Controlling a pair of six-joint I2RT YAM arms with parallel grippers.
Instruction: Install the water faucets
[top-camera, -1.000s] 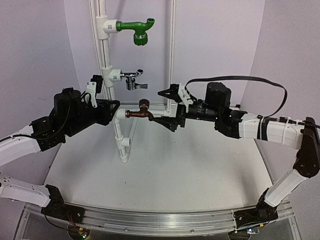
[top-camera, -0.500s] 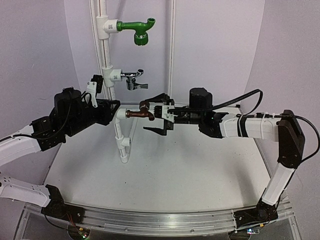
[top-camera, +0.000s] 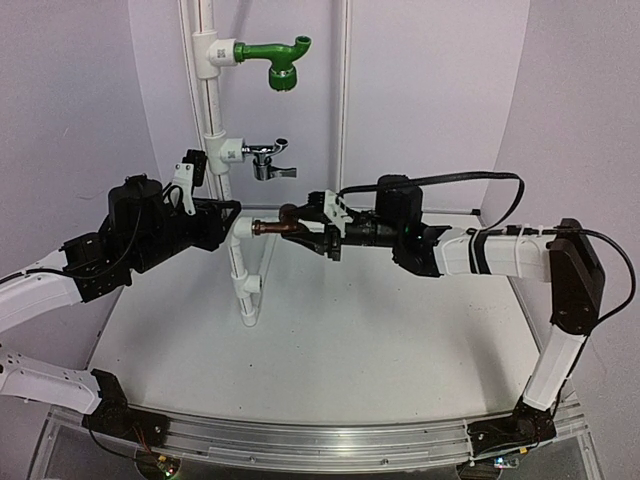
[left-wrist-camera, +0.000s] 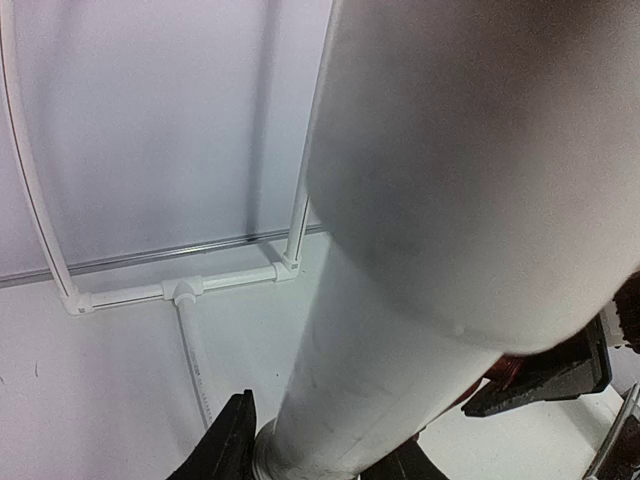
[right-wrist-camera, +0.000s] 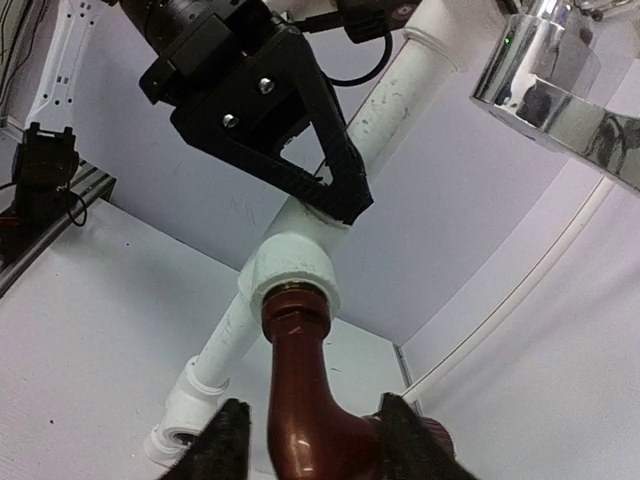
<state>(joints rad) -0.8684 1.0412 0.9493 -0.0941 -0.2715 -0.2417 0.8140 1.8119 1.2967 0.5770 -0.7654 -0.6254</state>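
Note:
The reddish-brown faucet (top-camera: 284, 223) sticks out rightward from a white tee (top-camera: 241, 228) on the upright pipe. My right gripper (top-camera: 316, 229) reaches in from the right and is shut on it. In the right wrist view the brown faucet (right-wrist-camera: 305, 390) runs up into the tee (right-wrist-camera: 295, 265), with my right gripper (right-wrist-camera: 315, 440) and its dark fingers (right-wrist-camera: 228, 445) on either side. My left gripper (top-camera: 226, 214) is shut on the white pipe (left-wrist-camera: 400, 330), which fills the left wrist view. The chrome faucet (top-camera: 268, 160) sits on a higher tee.
A green faucet is fitted at the top of the pipe. A thin white pipe frame (left-wrist-camera: 180, 292) lies on the table against the back wall. The chrome faucet (right-wrist-camera: 560, 85) hangs close above my right wrist. A black cable (top-camera: 470, 185) loops over the right arm.
My right gripper has moved left onto the brown faucet and its jaws have closed from wide open. The left arm has stayed still on the pipe.

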